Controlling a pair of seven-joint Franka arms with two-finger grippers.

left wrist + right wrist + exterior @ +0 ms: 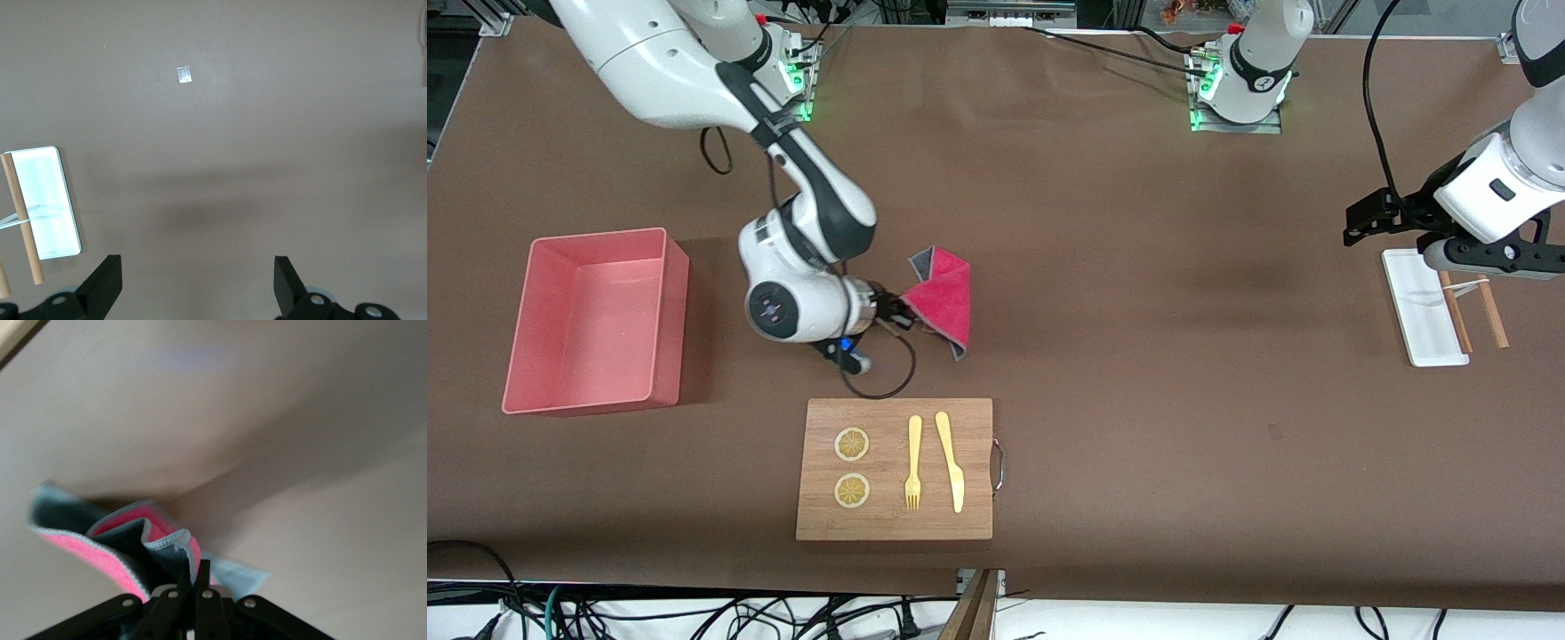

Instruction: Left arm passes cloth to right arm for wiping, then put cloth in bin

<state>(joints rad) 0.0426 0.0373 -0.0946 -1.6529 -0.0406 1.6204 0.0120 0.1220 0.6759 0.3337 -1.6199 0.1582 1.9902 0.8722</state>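
Note:
The crimson-pink cloth [943, 298] with its grey underside hangs crumpled from my right gripper [891, 308], which is shut on one corner of it. It hangs over the bare table between the pink bin [596, 320] and the table's middle, just above the wooden board [895, 468]. In the right wrist view the cloth [127, 547] bunches just ahead of the closed fingers [200, 580]. My left gripper [1360, 222] is open and empty, held up over the table at the left arm's end; its wrist view shows its fingertips [107, 280] wide apart over bare table.
The board carries two lemon slices [852, 444], a yellow fork [913, 462] and a knife [951, 460]. A small white tray [1423, 307] with wooden sticks [1458, 313] lies under the left arm, also in the left wrist view [43, 200]. The bin is empty.

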